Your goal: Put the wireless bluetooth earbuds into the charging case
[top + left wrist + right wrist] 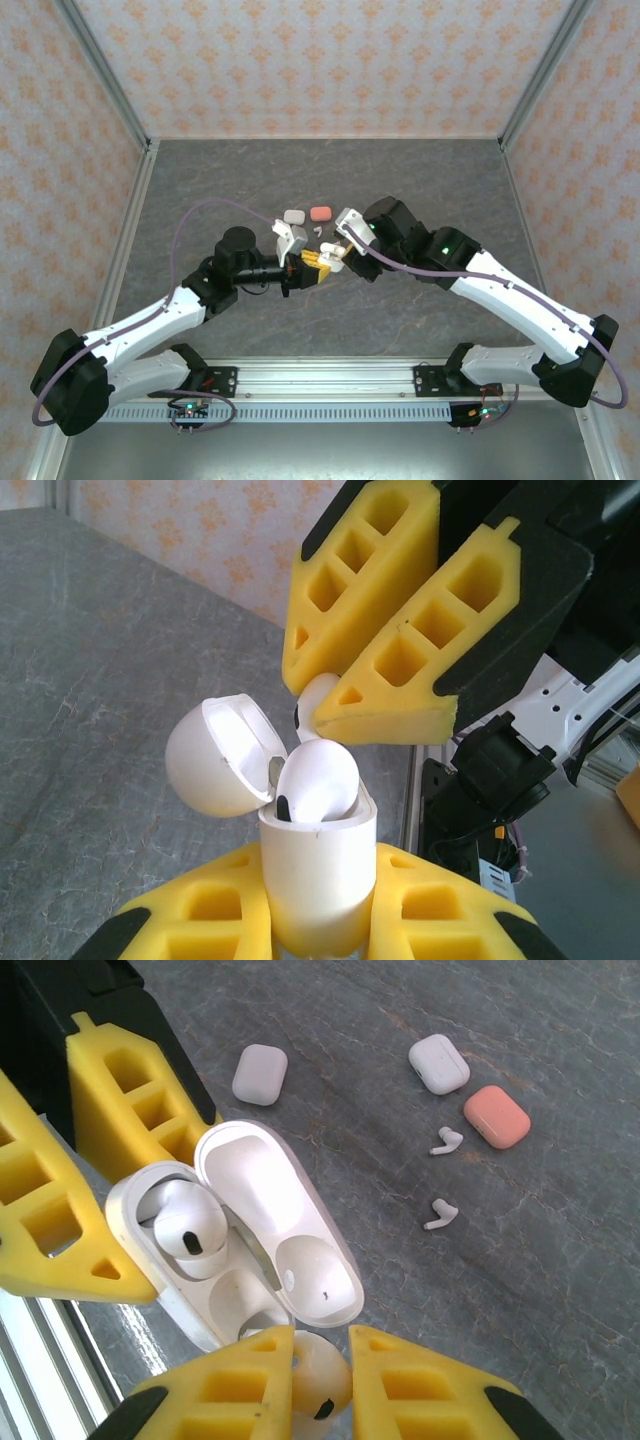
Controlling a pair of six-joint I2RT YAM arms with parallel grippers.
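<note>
yellow-padded left gripper [318, 920] clamps an open white charging case [318, 865] upright, one earbud [185, 1225] seated inside; right gripper [320, 1392] pinches a second white earbud [322, 1378] just beside the case rim; left arm [150, 322] and right arm [520, 295] angle inward, meeting over the surface [560, 1260]; two loose white earbuds [447, 1141] lie near three closed cases [496, 1116].

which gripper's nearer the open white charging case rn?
Left. The left gripper is shut on the open white charging case, holding its base. The right gripper sits just beside the case's open mouth, pinching a white earbud.
</note>
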